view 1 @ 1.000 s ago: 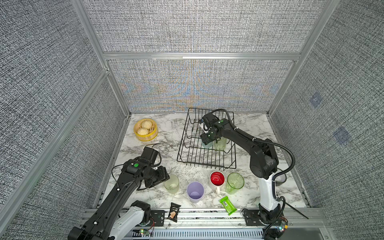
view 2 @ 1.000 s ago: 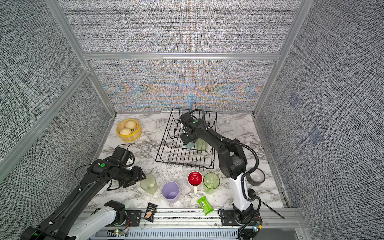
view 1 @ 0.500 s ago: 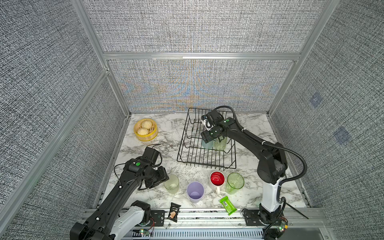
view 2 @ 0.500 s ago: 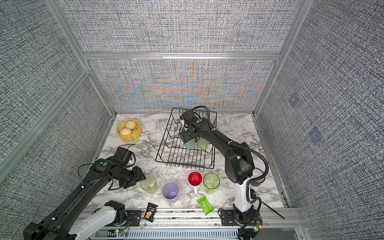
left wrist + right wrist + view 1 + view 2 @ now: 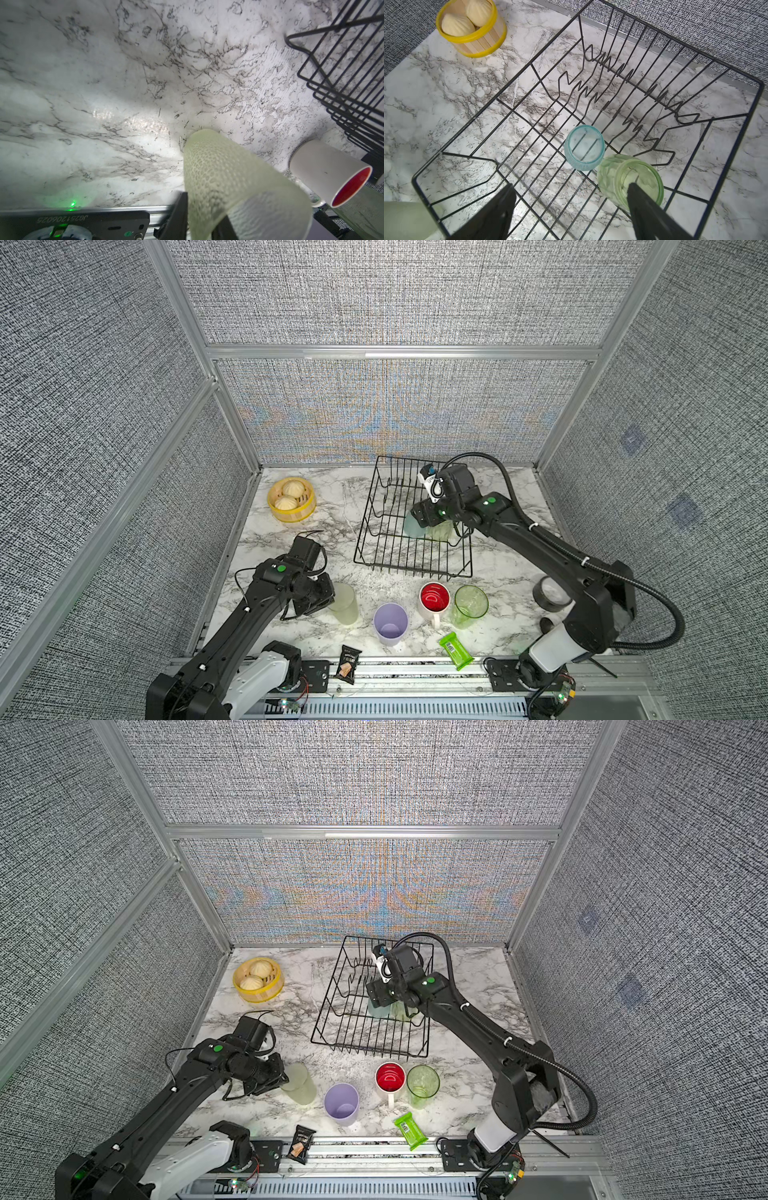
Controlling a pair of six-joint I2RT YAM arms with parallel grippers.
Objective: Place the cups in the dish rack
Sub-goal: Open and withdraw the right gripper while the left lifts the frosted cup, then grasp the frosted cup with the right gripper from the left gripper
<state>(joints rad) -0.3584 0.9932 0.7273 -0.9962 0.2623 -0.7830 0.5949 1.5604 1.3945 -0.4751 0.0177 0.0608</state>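
The black wire dish rack stands at the back middle. In the right wrist view a teal cup and a clear green cup stand upside down side by side in the dish rack. My right gripper hangs open just above them, holding nothing. At the front left my left gripper is shut on the wall of the frosted yellow-green cup, which stands upright on the table. In the left wrist view one finger is outside the frosted cup and one inside. A lavender cup, a white red-lined mug and a clear green tumbler stand in front of the rack.
A yellow steamer basket with buns sits at the back left. A black snack packet and a green one lie at the front edge. A tape roll lies by the right arm's base. Fabric walls enclose the table.
My left gripper has closed on the frosted cup's wall. My right gripper has opened and lifted a little off the cups in the rack.
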